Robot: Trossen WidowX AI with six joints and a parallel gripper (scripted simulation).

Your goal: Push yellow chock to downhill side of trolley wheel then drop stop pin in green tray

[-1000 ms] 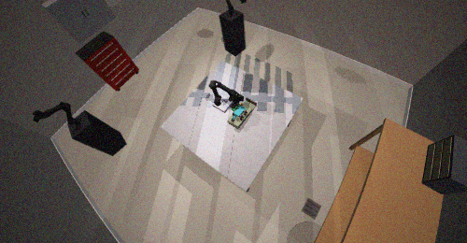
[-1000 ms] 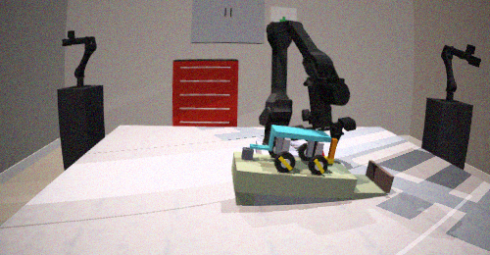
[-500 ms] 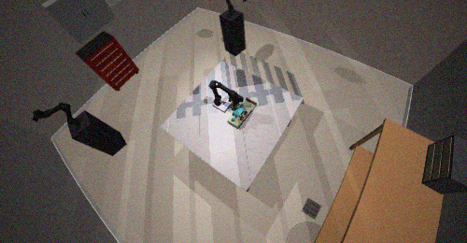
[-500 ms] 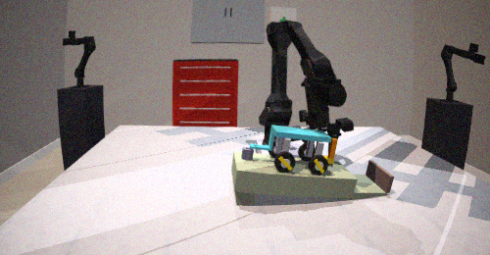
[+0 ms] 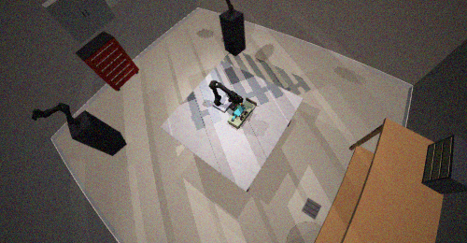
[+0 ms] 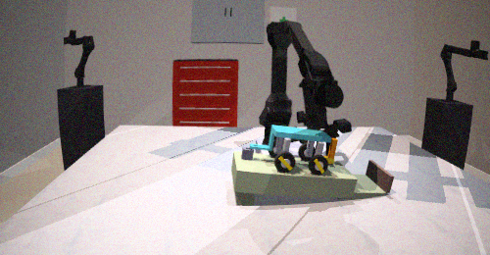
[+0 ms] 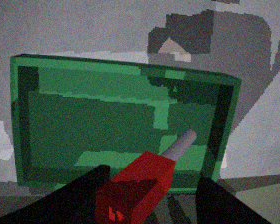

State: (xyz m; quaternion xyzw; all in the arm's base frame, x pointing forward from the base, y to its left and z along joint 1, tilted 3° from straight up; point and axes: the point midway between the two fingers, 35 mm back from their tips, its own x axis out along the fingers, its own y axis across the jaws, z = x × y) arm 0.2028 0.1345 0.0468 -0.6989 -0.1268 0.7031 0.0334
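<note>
The turquoise trolley (image 6: 301,133) (image 5: 238,110) stands upright on the pale green ramp (image 6: 294,183). The chock's orange handle (image 6: 333,150) stands upright close by the downhill wheel; its contact with a wheel cannot be made out. My gripper (image 7: 153,180) is open over the near side of the green tray (image 7: 91,125). The stop pin's red head (image 7: 153,167) lies tilted between the parted fingers, with space beside it, and its grey shaft (image 7: 182,143) points over the tray's right part. Whether the pin rests on the tray is unclear. The exterior view does not show the tray or pin.
A brown end board (image 6: 380,176) stands at the ramp's downhill foot. A grey block (image 6: 248,153) is at the trolley's uphill end. The ramp's edge (image 7: 261,200) shows right of the tray. Two other arms stand on black pedestals (image 6: 80,126) (image 6: 445,130) away from the table.
</note>
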